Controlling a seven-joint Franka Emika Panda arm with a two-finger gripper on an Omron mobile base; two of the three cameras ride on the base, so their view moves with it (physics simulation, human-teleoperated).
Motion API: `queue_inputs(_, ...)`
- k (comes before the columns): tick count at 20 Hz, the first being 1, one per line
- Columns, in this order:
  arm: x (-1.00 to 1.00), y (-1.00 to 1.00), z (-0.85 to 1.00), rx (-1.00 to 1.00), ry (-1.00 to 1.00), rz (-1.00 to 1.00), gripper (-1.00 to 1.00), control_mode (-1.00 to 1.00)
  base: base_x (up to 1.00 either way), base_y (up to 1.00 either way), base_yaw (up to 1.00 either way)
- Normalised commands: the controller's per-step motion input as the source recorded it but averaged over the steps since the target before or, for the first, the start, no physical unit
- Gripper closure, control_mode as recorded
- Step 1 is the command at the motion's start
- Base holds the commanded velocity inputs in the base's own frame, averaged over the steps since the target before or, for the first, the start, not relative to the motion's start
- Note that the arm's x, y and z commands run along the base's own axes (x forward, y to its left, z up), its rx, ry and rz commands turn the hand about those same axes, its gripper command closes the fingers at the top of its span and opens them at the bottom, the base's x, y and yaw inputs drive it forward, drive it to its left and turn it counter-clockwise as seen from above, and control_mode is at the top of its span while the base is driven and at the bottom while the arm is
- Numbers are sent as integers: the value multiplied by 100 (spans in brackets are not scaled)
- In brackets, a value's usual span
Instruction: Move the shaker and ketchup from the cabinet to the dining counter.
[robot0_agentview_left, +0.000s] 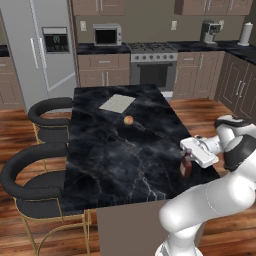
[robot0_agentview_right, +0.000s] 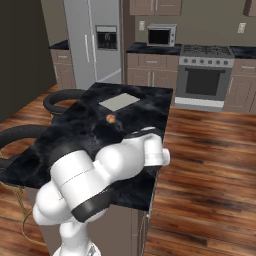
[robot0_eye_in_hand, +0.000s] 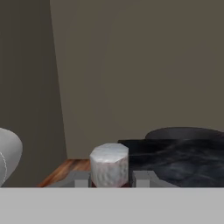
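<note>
The ketchup (robot0_agentview_left: 186, 169), a small dark reddish-brown bottle, is held upright just above the right edge of the dining counter (robot0_agentview_left: 115, 150), near its front corner. My gripper (robot0_agentview_left: 187, 159) reaches in from the right and is shut on the bottle's top. In the hand view a pale grey cap (robot0_eye_in_hand: 109, 164) sits between my fingertips (robot0_eye_in_hand: 141, 179), with the black marble dining counter (robot0_eye_in_hand: 183, 157) beyond it. The shaker is out of view. Brown wall cabinets (robot0_agentview_left: 97, 6) run along the back wall, doors closed.
A pale square mat (robot0_agentview_left: 117, 103) and a small round orange-tan object (robot0_agentview_left: 128, 120) lie on the counter's far half. Two black stools (robot0_agentview_left: 50, 112) (robot0_agentview_left: 32, 172) line its left side. Fridge (robot0_agentview_left: 42, 45), microwave (robot0_agentview_left: 107, 35) and stove (robot0_agentview_left: 153, 65) stand behind.
</note>
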Motion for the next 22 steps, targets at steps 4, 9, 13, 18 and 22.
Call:
queue_inputs(4, 0, 0, -13, 0, 0, 0, 100, -100, 0, 0, 0)
queue_inputs(9, 0, 0, -17, 0, 0, 0, 100, -100, 0, 0, 0)
queue_inputs(13, 0, 0, -18, 0, 0, 0, 100, -100, 0, 0, 0)
queue_inputs(18, 0, 0, -18, 0, 0, 0, 100, -100, 0, 0, 0)
queue_inputs(22, 0, 0, -20, 0, 0, 0, 100, -100, 0, 0, 0)
